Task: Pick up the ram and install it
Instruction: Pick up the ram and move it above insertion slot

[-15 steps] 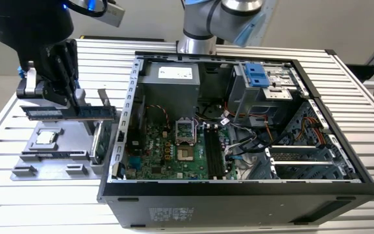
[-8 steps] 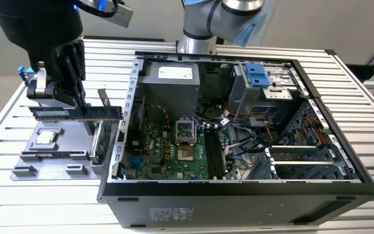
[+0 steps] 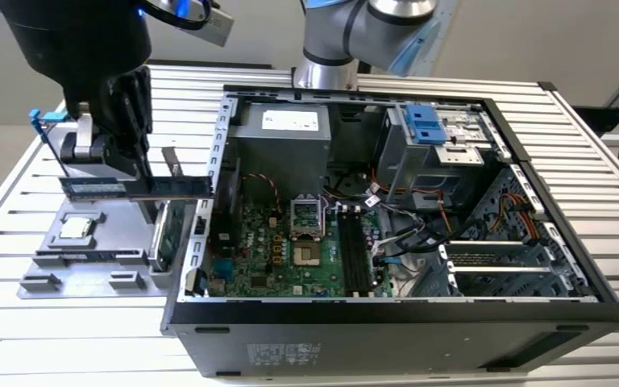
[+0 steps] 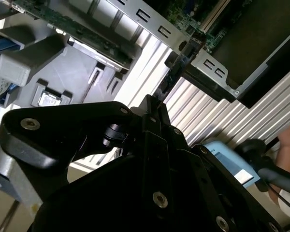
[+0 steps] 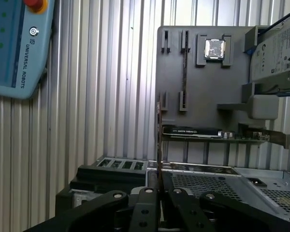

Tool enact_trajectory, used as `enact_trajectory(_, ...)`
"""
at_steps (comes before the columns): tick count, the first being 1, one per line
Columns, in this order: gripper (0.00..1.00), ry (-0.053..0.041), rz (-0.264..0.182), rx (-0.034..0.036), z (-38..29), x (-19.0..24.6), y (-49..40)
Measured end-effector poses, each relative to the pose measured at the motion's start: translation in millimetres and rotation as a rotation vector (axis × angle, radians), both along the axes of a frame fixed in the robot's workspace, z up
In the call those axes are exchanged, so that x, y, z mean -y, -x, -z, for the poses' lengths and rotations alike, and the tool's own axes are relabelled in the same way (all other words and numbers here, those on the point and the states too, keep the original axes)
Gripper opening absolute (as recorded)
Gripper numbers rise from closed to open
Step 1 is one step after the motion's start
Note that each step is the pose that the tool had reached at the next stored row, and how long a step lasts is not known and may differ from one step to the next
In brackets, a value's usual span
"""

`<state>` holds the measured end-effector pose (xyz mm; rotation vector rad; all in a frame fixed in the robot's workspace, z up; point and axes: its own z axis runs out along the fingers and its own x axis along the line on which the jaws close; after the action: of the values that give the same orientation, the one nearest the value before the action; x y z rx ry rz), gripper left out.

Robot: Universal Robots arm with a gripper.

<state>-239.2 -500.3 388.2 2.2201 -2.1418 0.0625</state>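
We see the end effector (image 3: 103, 176), a black metal linkage with black fingers, at the exterior view's left. It is pinched closed on the ram (image 3: 138, 188), a long, thin, dark green-blue circuit-board stick. The stick lies level in the grip and reaches out from both sides of the fingers, most of its length running toward the open computer case. In both wrist views the ram (image 5: 159, 140) shows edge-on as a thin dark line rising from between the black fingers (image 5: 146, 195).

Below the end effector sits a flat grey moulded plastic tray (image 3: 94, 266) with raised blocks and narrow slots, resting on the ribbed aluminium tabletop (image 3: 9, 201). A square silver processor chip (image 3: 76, 228) is seated in a pocket of the tray. In the first wrist view the tray also carries a silver hard drive (image 5: 278, 48), cut off at the frame's edge, and a broader green circuit card (image 5: 241, 137) seen edge-on. A pale blue plastic pendant (image 5: 14, 43) lies on the tabletop, only partly in frame.

Beyond the ram's far end stands the black sheet-metal computer case (image 3: 396, 339), lying open. Inside it are a green motherboard (image 3: 277, 258) and a grey metal box (image 3: 283, 133). We cannot count the dark memory slots. The arm's own body hides the upper part of the end effector.

We count two rams, one tray, one chip, one drive, one card and one case.
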Motion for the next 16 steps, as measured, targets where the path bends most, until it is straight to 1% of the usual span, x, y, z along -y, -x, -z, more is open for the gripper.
enact_trajectory(16,0.00,0.0027,0.000,0.0001,0.0,0.0,-19.4)
